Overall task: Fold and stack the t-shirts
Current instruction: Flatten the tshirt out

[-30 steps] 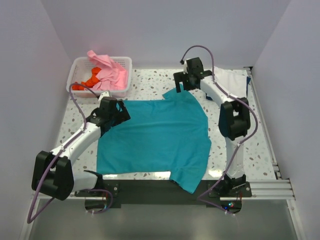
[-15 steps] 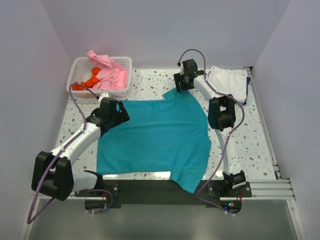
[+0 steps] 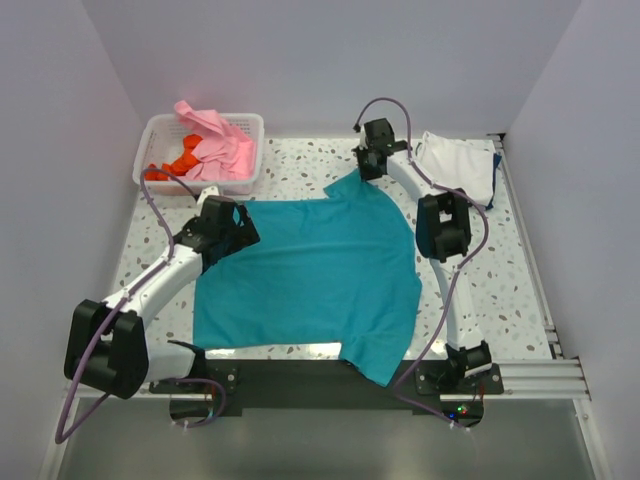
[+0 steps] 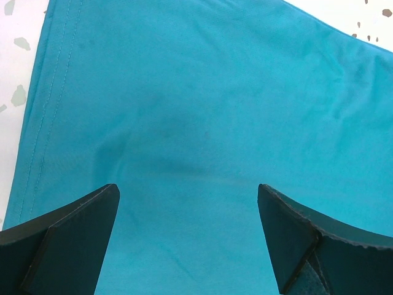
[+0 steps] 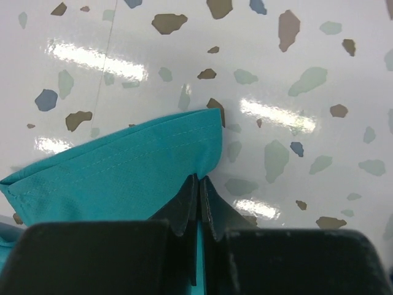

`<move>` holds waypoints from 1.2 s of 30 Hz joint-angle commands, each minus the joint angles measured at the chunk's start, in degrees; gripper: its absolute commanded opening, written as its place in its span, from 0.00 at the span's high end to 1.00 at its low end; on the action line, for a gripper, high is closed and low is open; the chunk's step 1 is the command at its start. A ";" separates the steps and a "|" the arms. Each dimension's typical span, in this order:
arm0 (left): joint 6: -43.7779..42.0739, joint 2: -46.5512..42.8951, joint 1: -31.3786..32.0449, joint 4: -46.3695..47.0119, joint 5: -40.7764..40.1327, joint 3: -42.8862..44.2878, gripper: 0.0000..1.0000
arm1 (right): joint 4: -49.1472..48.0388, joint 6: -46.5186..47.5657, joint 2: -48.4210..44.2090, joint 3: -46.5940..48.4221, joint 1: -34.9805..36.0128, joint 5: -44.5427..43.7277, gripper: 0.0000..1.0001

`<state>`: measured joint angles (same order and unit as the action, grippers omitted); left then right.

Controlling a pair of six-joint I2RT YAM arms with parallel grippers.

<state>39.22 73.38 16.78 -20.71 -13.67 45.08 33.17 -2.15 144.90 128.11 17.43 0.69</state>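
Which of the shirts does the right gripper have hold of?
The teal t-shirt, spread flat mid-table: the right gripper is shut on its far edge. The white shirt lies far right; pink shirt and orange-red shirt sit in the basket.

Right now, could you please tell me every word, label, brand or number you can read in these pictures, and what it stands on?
None: no readable text shows on the teal shirt, the white shirt, the basket or the table.
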 commanded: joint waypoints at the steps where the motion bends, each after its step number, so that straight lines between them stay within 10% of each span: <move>1: -0.46 -1.67 -0.43 0.93 0.22 -1.05 0.00 | -3.02 -0.83 -6.12 0.38 -0.12 -5.42 1.00; 24: -0.37 8.97 -0.43 4.27 0.84 -0.87 0.00 | -3.20 0.83 -0.93 2.67 -3.54 -10.27 0.91; 25: -0.46 9.14 -0.43 4.27 0.75 -0.87 0.00 | -3.20 0.83 -1.02 2.67 -3.63 -10.27 0.87; 27: -0.29 9.50 -0.43 4.10 0.75 -0.70 0.00 | -2.59 0.92 -1.29 3.10 -3.63 -11.31 0.14; 28: -0.37 9.50 -0.43 4.10 0.66 -0.70 0.00 | -2.06 0.84 -1.46 3.11 -3.55 -11.85 0.01; 36: 0.15 9.85 -0.43 2.61 -1.27 -1.31 0.00 | -2.05 0.57 -8.93 -2.86 -3.63 -8.34 0.01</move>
<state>39.35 83.02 16.78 -18.52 -13.37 43.35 31.99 -1.67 143.15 126.74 13.72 -9.85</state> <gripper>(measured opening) 0.997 0.986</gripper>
